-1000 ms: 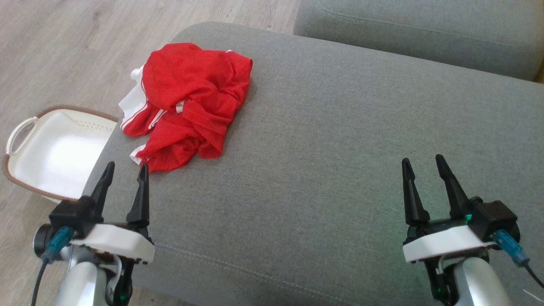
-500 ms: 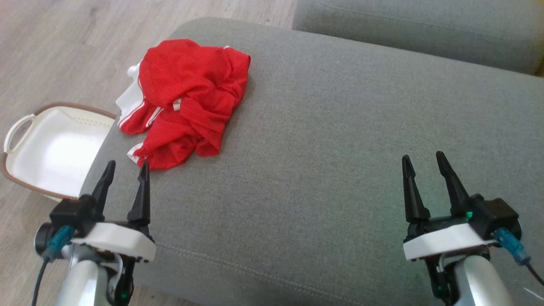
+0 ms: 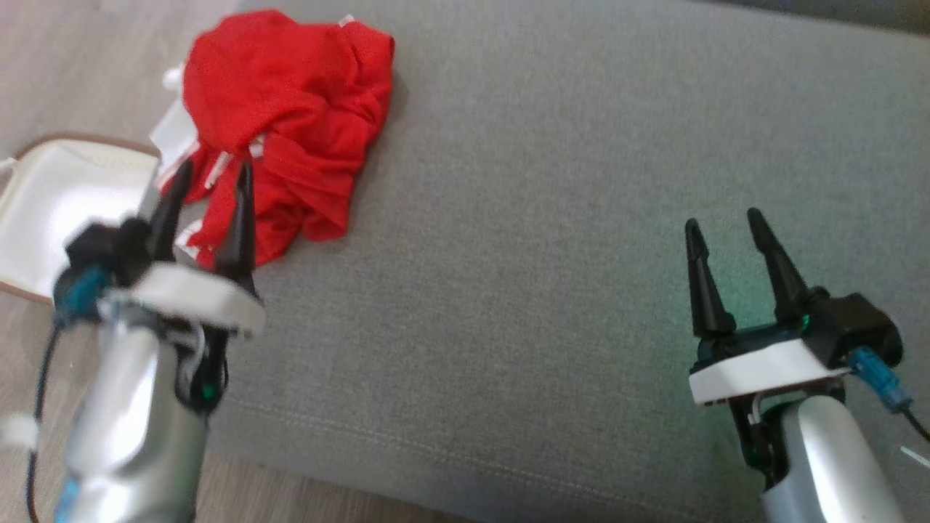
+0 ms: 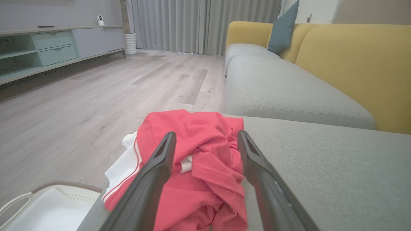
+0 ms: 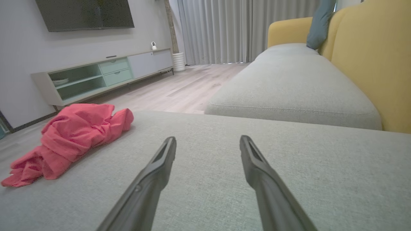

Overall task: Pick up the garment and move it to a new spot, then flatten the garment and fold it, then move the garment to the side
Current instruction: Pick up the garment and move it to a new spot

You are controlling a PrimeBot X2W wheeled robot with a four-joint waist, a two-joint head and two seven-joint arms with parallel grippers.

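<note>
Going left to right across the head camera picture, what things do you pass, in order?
White basket → red garment → right gripper. The left gripper overlaps both the basket and the garment, so it is left out of the order.

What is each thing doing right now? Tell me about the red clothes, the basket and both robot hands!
red garment, crumpled in a heap at a corner of the cushion, not held.
left gripper, open, pointed at the garment.
right gripper, open, empty, over bare cushion.
white basket, on the floor, the part in view empty.
</note>
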